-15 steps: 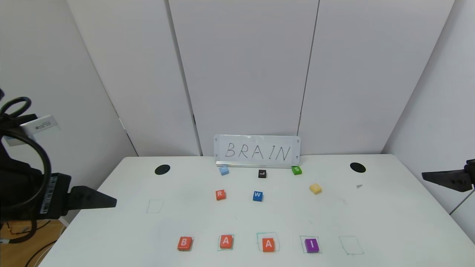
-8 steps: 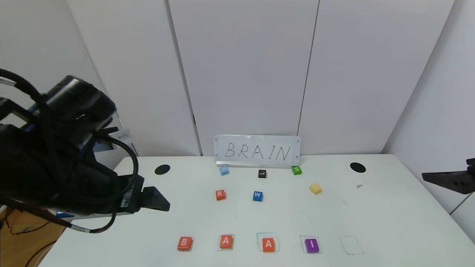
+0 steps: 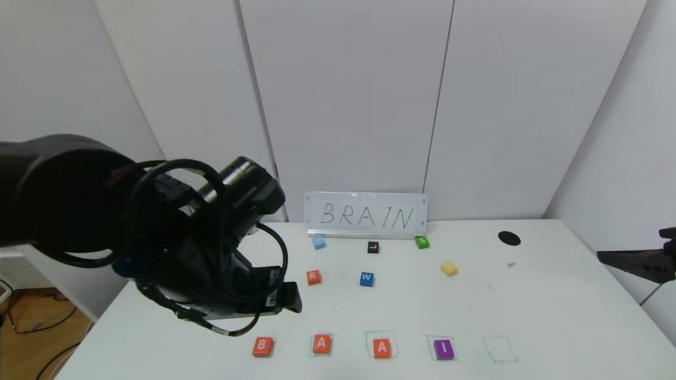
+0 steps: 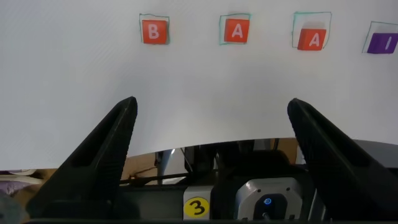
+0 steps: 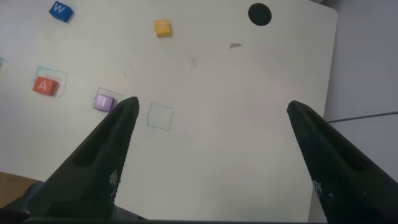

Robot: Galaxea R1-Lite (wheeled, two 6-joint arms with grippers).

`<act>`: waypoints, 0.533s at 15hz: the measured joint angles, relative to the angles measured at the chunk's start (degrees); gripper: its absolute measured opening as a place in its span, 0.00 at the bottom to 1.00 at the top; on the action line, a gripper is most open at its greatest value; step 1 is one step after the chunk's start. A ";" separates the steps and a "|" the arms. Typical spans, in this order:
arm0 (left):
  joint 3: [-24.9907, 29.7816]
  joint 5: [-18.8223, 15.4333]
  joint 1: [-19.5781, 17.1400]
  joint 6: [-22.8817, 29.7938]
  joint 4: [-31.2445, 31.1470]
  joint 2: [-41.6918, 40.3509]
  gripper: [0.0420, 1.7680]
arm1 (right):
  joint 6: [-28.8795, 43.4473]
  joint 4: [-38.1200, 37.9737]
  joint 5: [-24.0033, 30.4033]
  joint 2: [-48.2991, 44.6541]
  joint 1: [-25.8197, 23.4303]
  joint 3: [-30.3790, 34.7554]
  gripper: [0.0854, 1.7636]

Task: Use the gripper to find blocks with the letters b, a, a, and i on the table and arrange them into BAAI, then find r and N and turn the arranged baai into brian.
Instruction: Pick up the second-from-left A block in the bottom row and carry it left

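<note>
Letter row: the blocks (image 3: pixel 353 347) lie along the near edge of the table (image 3: pixel 554 316), reading B, A, A, I from left to right, each on or beside a thin green square outline.
Empty outline (image 3: pixel 499 349): just right of the purple I, with nothing inside it.
Left gripper (image 4: pixel 211 134): raised above the table just behind the B block, its bulky black arm reaching in from the left side; its fingers (image 4: pixel 102 155) are spread wide with nothing between them, and its wrist camera looks back at the letter row.
R block (image 3: pixel 313 277): orange, farther back than the letter row, in line with the first A and just right of the left gripper.
W block (image 3: pixel 367 278): blue, near the R on its right.
N block (image 3: pixel 449 268): pale yellow, behind the I and slightly right.
Right gripper (image 5: pixel 208 143): parked off the right edge of the table, level with the N block, fingers wide apart and empty.
Sign (image 3: pixel 366 215): at the back edge, reading BRAIN.
</note>
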State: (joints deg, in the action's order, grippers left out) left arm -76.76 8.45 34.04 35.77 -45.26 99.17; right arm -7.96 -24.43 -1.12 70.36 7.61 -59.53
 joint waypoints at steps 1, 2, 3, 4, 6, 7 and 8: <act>0.00 0.80 0.69 0.30 0.71 1.46 0.97 | -0.02 -0.01 -0.07 -0.13 0.22 0.18 0.97; 0.00 1.38 1.21 0.96 1.54 2.84 0.97 | -0.02 0.00 -0.87 -0.22 0.49 0.29 0.97; 0.11 1.62 1.55 1.82 3.19 4.08 0.97 | -0.02 0.29 -2.46 -0.24 0.93 0.46 0.97; 0.67 1.65 1.85 2.00 4.86 5.05 0.97 | 0.00 0.73 -3.96 -0.22 1.65 0.74 0.97; 2.68 1.97 2.45 2.16 8.68 7.14 0.97 | 0.88 1.30 -5.01 -0.20 3.33 1.34 0.97; 3.91 2.11 2.78 2.22 10.53 8.08 0.97 | 0.99 1.37 -5.08 -0.20 3.77 1.45 0.97; 5.27 2.17 3.19 2.24 12.36 8.98 0.97 | 0.99 1.37 -5.08 -0.17 4.00 1.56 0.97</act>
State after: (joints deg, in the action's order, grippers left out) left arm -71.50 10.62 37.23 38.01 -32.90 108.15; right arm -6.97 -23.06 -6.21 70.19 11.61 -57.97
